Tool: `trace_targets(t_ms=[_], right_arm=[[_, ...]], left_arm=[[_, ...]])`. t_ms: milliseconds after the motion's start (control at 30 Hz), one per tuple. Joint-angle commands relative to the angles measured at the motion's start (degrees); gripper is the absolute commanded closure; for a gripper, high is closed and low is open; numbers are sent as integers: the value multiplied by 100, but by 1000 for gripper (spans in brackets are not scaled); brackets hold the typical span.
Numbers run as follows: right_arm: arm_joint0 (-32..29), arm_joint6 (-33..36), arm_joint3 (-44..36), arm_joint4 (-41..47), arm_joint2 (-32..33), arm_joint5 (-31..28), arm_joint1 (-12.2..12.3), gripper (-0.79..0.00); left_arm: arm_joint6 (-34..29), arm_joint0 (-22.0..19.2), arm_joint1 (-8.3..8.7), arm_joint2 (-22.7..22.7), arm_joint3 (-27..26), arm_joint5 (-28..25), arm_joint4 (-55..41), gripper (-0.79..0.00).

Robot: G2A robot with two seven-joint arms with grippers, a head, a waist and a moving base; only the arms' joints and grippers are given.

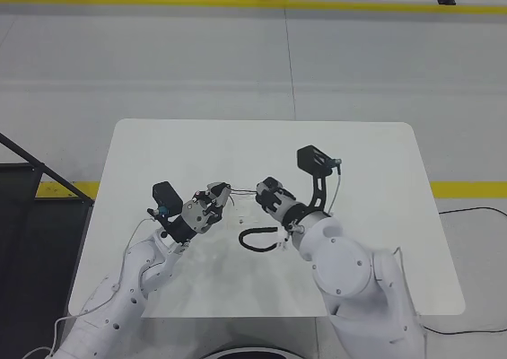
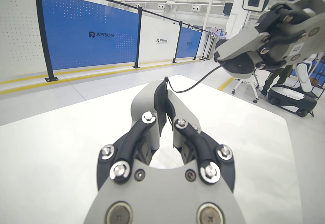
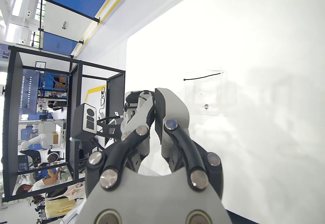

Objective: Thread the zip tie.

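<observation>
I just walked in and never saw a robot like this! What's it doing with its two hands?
The robot holds a thin black zip tie above the white table, held between its two arms. Its left gripper is shut on one end, and its right gripper pinches the other. The tie sags a little between them. Whether it is threaded yet is too small to tell.

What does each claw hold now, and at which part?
One black zip tie: the left claw pinches its head end, the right claw its tail end.
</observation>
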Motion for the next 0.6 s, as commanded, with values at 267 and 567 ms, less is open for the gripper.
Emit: trace_targets(t_ms=[267,567], right_arm=[[-155,-510,-87,603,161,-161,-31,0],[-138,-885,20,981,134,-211,-69,0]], left_arm=[[0,0,0,0,0,0,0,0],[0,0,0,0,0,0,0,0]])
